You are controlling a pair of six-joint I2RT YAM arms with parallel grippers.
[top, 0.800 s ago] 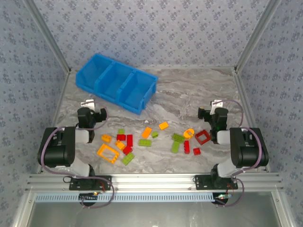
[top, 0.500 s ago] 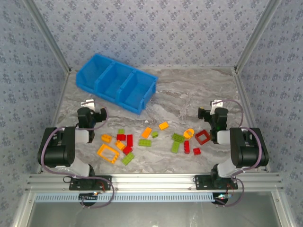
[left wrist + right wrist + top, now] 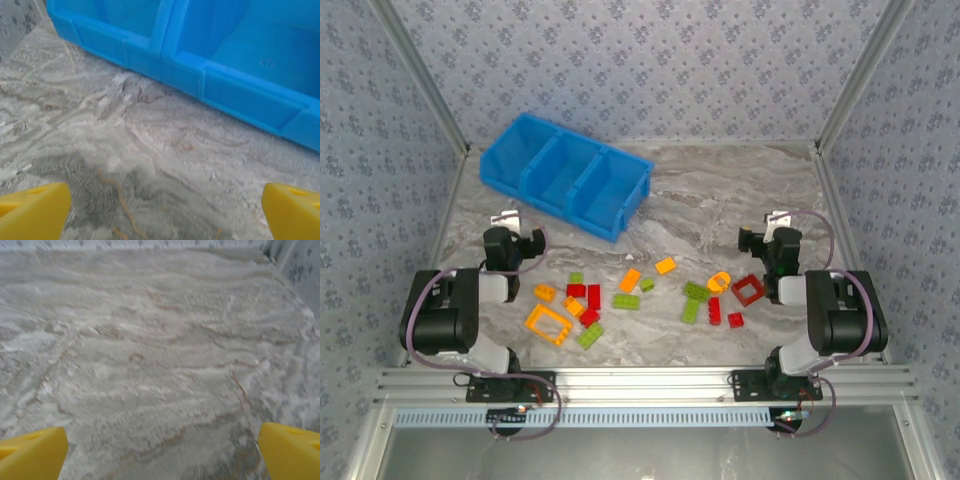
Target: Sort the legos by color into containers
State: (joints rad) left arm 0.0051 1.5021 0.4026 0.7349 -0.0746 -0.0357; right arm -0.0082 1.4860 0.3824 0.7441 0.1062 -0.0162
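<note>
we see nothing sorted yet: all legos [image 3: 630, 280] lie on the worktop [image 3: 720, 190], the bin [image 3: 550, 200] looks empty. left gripper [image 3: 512, 225] and right gripper [image 3: 772, 228] are spread, holding nothing.

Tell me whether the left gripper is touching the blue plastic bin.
Apart. The left wrist view shows bare marbled table between the left gripper and the bright blue plastic bin.

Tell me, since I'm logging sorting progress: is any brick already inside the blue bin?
No: in the top view the blue bin holds nothing in its three compartments, and the legos lie scattered on the table nearer the arms.
</note>
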